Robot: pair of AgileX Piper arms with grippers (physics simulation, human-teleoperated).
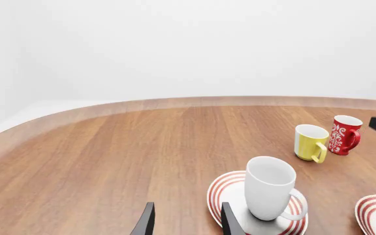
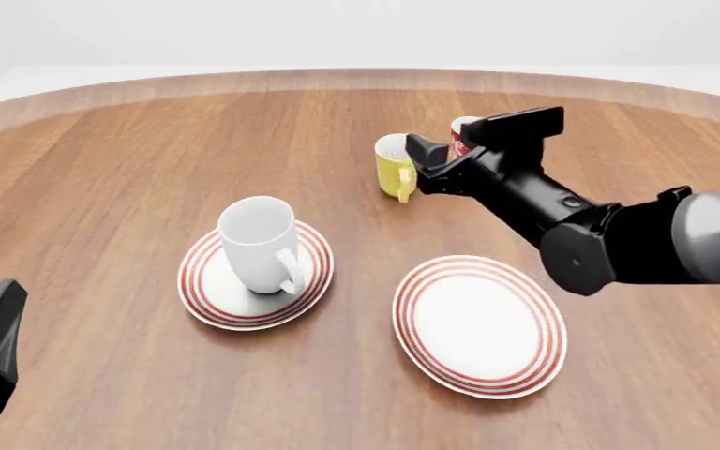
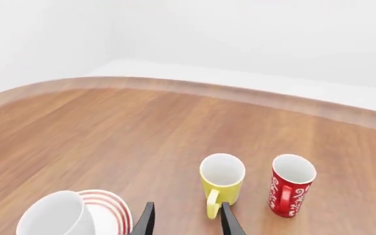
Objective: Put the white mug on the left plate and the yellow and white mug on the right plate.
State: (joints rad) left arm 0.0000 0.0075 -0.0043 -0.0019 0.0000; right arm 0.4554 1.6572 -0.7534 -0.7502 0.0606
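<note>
Front view: white mug (image 2: 260, 245) upright on left plate (image 2: 214, 302), so we call half 1 done. Right plate (image 2: 480, 324) bare. Yellow and white mug (image 2: 394, 166) stands on table beyond it, red cup (image 2: 461, 134) just beside. Right gripper (image 2: 427, 167) still short of yellow mug, fingers apart, nothing held. Left gripper (image 1: 185, 220) also apart, off white mug. We reckon yellow mug light, rigid, glossy so slippery; pinch across rim wall near handle, not handle itself.

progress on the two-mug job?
Done: the white mug stands on the left plate. In hand: the right gripper, open, is on its way to the yellow mug, which is on the table. Left: grasp it, set it on the bare right plate.
</note>
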